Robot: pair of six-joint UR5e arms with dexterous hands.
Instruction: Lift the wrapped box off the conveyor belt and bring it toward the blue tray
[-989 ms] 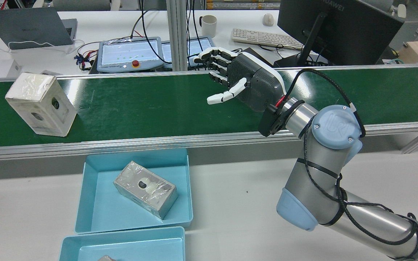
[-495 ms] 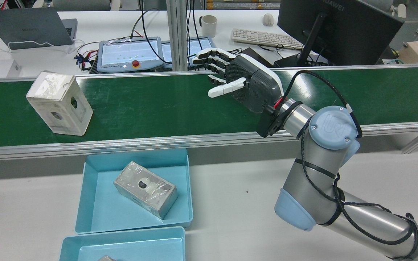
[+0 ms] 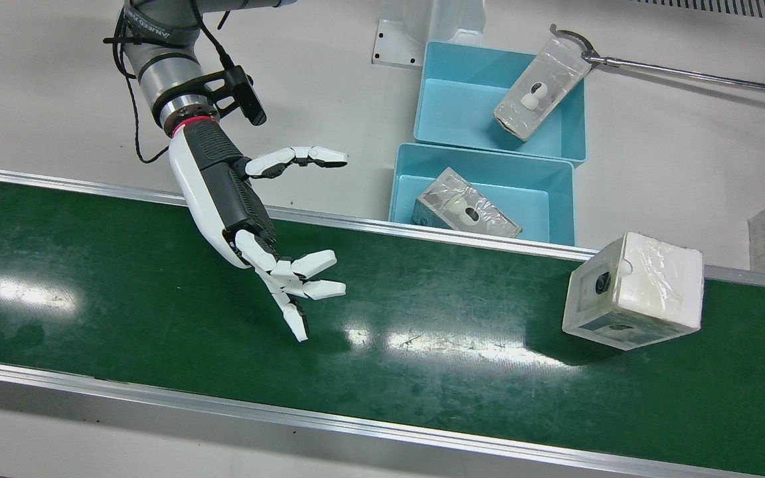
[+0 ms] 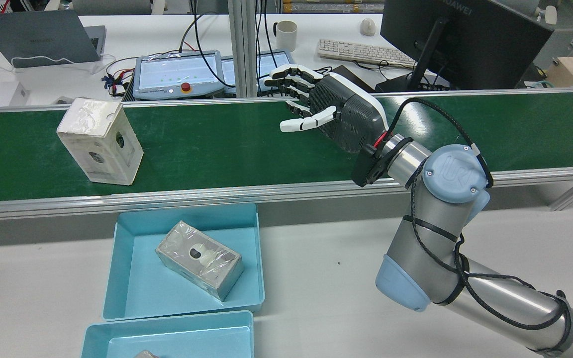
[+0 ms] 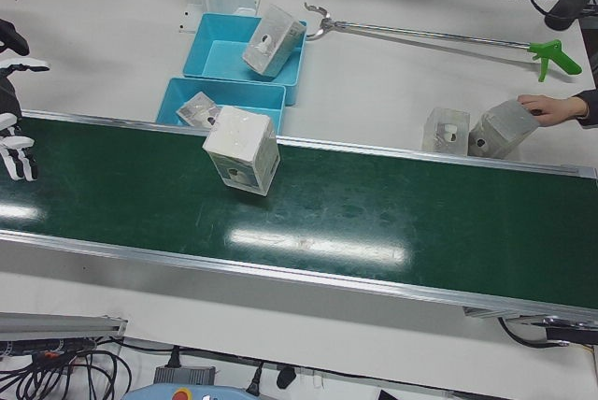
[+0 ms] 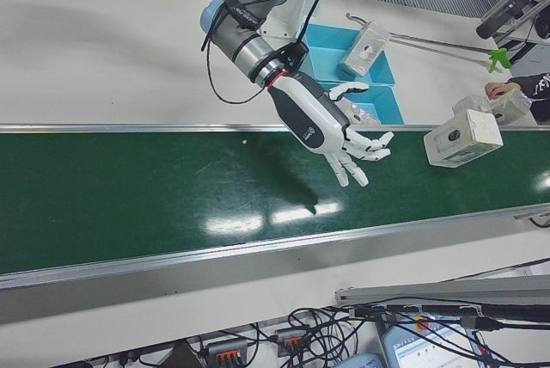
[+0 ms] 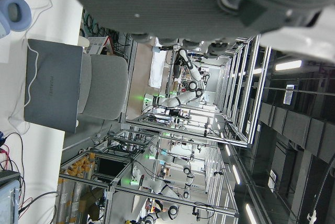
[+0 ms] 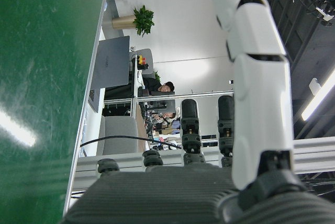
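- Since a second ago the wrapped box (image 4: 100, 140) has ridden along the conveyor belt (image 4: 217, 144) toward the right robot hand (image 4: 326, 112), from the belt's far left end in the rear view to a spot above the blue tray (image 4: 132, 288); the right robot hand has shifted only slightly, its thumb now a little higher and further out.
- Right robot hand (image 3: 250, 226) hovers over the belt, empty, fingers spread and extended, thumb held apart from the others, palm turned toward the oncoming box.
- Its forearm reaches from the desk (image 4: 316, 268) side across the near belt rail; the blue joint cap (image 4: 453, 171) carries a faint raised mark.
- Wrapped box (image 3: 635, 289) stands on the belt, well apart from the robot hand, with nothing touching it.
- Blue tray (image 3: 555, 199) sits on the desk just beside the belt and already holds a grey wrapped box (image 4: 199, 258); a second tray (image 3: 435, 106) lies next to it.
- Behind the belt, the monitor (image 4: 465, 40) reads "HUAWEI".
- Left robot hand (image 7: 199, 4) shows only as a dark palm edge in its own camera; it is open.
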